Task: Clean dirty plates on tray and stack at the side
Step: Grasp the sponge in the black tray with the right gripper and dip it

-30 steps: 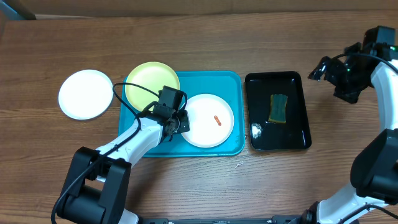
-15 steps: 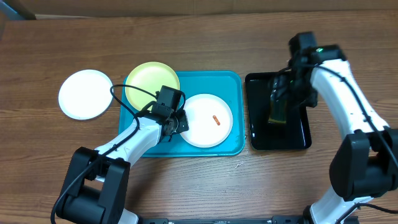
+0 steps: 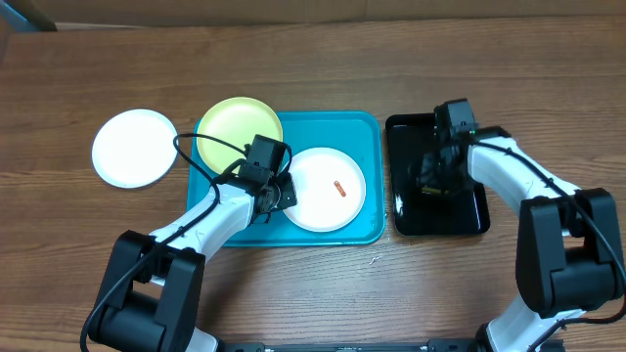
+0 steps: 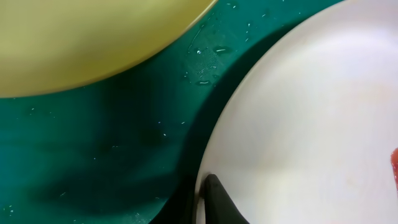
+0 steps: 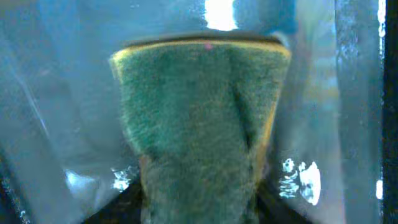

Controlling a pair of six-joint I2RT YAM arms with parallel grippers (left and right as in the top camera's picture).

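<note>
The white plate [image 3: 315,205], with an orange-brown smear [image 3: 339,188] near its centre, lies in the turquoise tray [image 3: 372,132]. The left gripper [image 3: 283,193] is closed on its rim. The right gripper [image 3: 433,180] is closing on the green sponge [image 5: 199,118] in the black tray [image 3: 469,221].

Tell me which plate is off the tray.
The white plate at far left, lying on the wooden table beside the turquoise tray. The yellow-green plate and the smeared white plate both sit on the tray.
</note>
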